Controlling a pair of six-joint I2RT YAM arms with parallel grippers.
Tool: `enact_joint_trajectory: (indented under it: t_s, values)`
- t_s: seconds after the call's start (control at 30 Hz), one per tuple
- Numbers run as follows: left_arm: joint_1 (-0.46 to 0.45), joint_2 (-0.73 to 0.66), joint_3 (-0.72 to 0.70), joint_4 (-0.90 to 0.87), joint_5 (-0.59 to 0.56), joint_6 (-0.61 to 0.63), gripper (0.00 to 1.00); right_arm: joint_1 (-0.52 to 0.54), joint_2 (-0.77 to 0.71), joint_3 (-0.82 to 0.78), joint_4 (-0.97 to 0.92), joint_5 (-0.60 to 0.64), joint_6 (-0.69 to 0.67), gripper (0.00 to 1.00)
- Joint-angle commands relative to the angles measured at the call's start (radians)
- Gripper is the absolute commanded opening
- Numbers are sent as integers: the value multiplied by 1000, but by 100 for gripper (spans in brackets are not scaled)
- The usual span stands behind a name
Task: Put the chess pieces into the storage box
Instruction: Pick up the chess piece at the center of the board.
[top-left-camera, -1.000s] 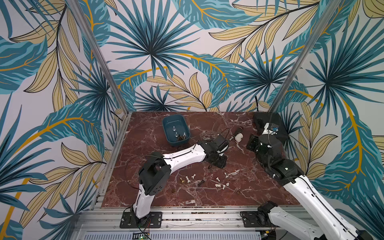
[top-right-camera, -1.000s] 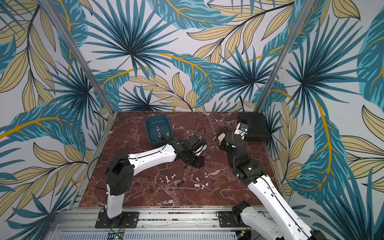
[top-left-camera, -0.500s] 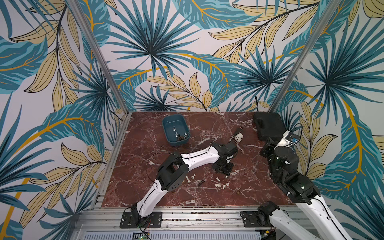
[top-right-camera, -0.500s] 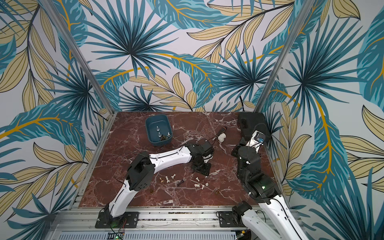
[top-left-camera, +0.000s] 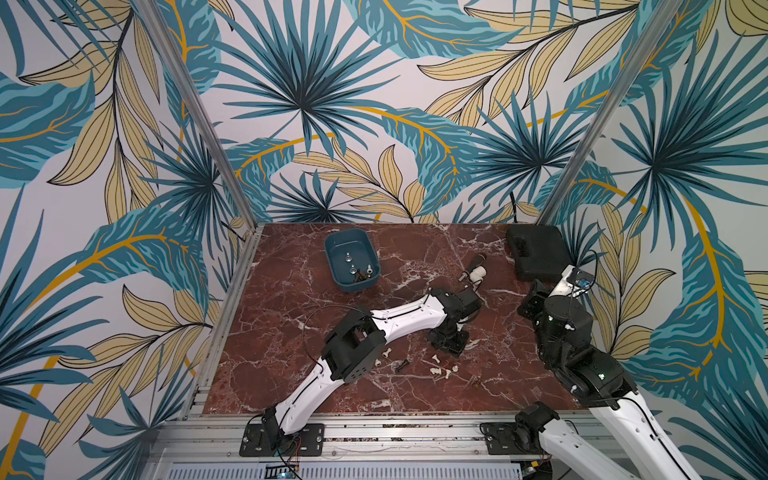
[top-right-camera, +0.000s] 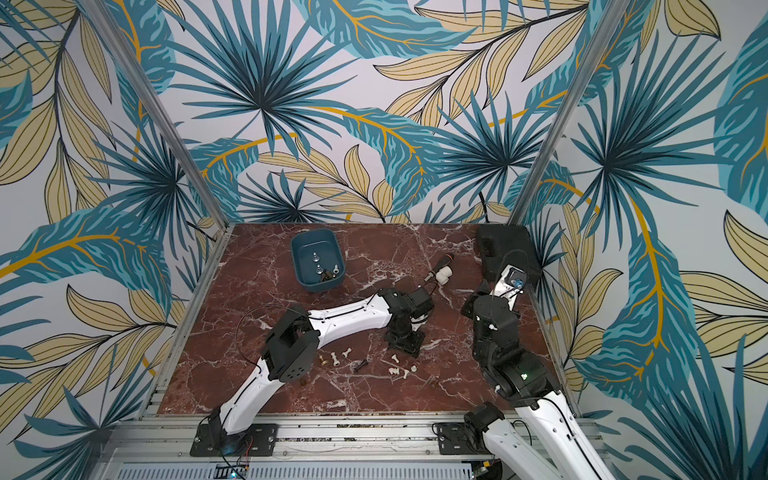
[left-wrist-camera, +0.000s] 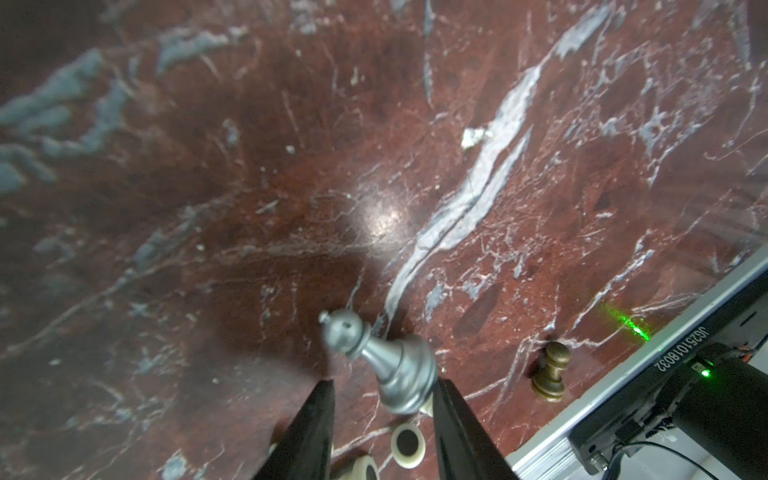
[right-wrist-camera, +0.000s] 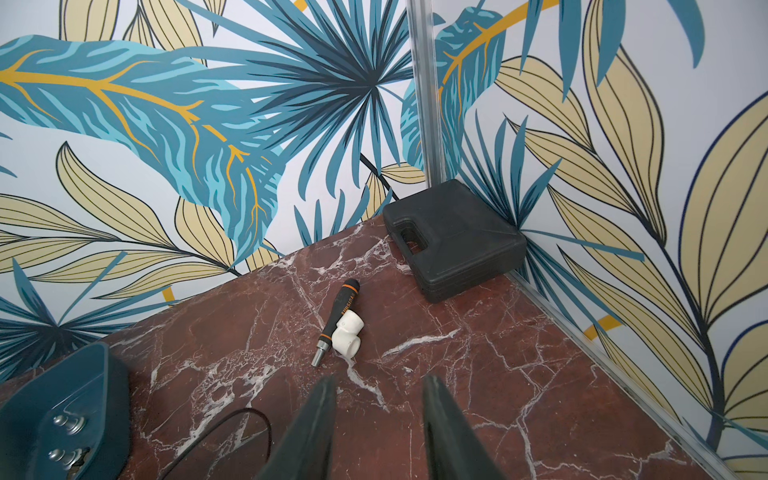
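While the left pincer (left-wrist-camera: 384, 380) hangs over the marble table (left-wrist-camera: 208, 187), its two black fingers (left-wrist-camera: 316, 428) stand apart around a tilted, blurred silver piece (left-wrist-camera: 386, 365). That piece leans on one finger and a gap shows on its other side, so the jaws are open and clamp nothing. An upright brass-coloured piece (left-wrist-camera: 550, 374) stands near it, and pale pieces (left-wrist-camera: 407, 446) lie on their sides below the fingers.

Read the table as a clock face, with twelve at the back wall. In both top views the left pincer (top-left-camera: 446, 343) sits at about four o'clock.

The box (top-left-camera: 353, 286) stands at eleven o'clock, well apart from both arms. It holds several silver and dark chess pieces (top-left-camera: 353, 270).

More loose pieces lie from five to seven o'clock near the front edge. In a top view these are a white cluster (top-right-camera: 399, 370), two white ones (top-right-camera: 340, 356), a gold one (top-right-camera: 322, 359) and a black one (top-right-camera: 360, 365).

The right pincer (right-wrist-camera: 380, 378) is at three o'clock, raised, with its jaws open and empty. Its camera looks toward the screwdriver (right-wrist-camera: 340, 311) and the white elbow fitting (right-wrist-camera: 348, 334), which touch each other at one o'clock. The black case (right-wrist-camera: 457, 237) fills the two o'clock corner.
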Motion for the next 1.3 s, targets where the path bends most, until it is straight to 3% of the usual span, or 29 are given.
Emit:
enact_joint_trajectory:
  t_s: [0.0, 0.47, 0.87, 1.27]
  values:
    - [-11, 25, 41, -17, -9, 16, 44, -3, -12, -29, -18, 1, -11, 38]
    - [-19, 135, 150, -101, -42, 38, 43, -2, -21, -52, -20, -1, -7, 38]
    - [-26, 138, 170, -180, -188, 100, 36, -2, -19, -61, -19, 2, 0, 38]
    - [-25, 132, 198, -171, -204, 125, 23, -3, -14, -45, -19, 8, -17, 38]
